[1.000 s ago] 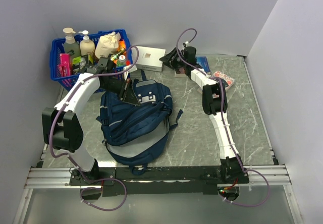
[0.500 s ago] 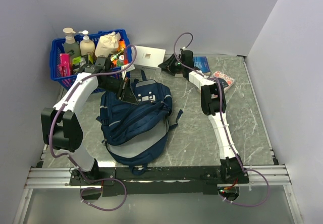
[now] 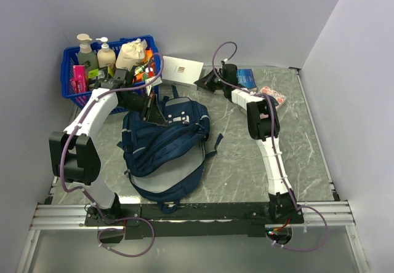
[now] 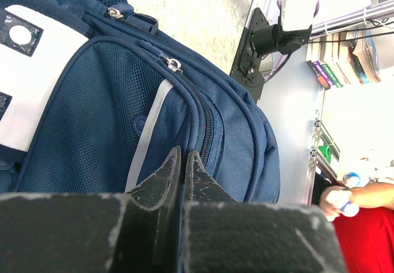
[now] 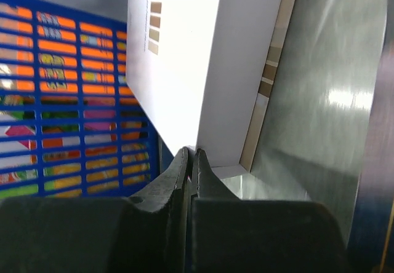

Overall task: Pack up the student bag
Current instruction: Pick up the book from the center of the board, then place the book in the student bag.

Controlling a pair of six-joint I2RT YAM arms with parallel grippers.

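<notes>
1. Navy fabric student bag [image 3: 163,144]: lies flat on the left half of the grey marbled table [image 3: 308,150], just in front of the left arm's base. Its top end points toward the back wall and its dark straps trail to the right. The left wrist view shows its white patch [image 4: 24,94], grey stripe [image 4: 148,131] and a metal zip pull [image 4: 174,64].
2. Left gripper [image 3: 159,114]: over the bag's top end. Its fingers [image 4: 165,173] are drawn together to a thin slit, with the tips against the fabric beside the zip line. Whether any cloth is pinched between them cannot be told.
3. Right gripper [image 3: 203,82]: reaches toward the back of the table, left of centre. Its fingers [image 5: 175,168] are closed to a hairline gap, tips meeting the near corner of the white box [image 5: 178,58]. A firm hold on the box cannot be confirmed.
4. White box [image 3: 181,69]: near the back wall, just right of the blue basket, with small brown squares printed on its top face.
5. Blue plastic basket [image 3: 66,76]: back left corner, apart from the bag. It holds two pump bottles [image 3: 86,50], a pale pouch [image 3: 130,55] and bright small packets.
6. Blue packet [image 3: 248,76]: back of the table, right of the right gripper.
7. Pink patterned packet [image 3: 272,96]: just beside the right arm's elbow.
</notes>
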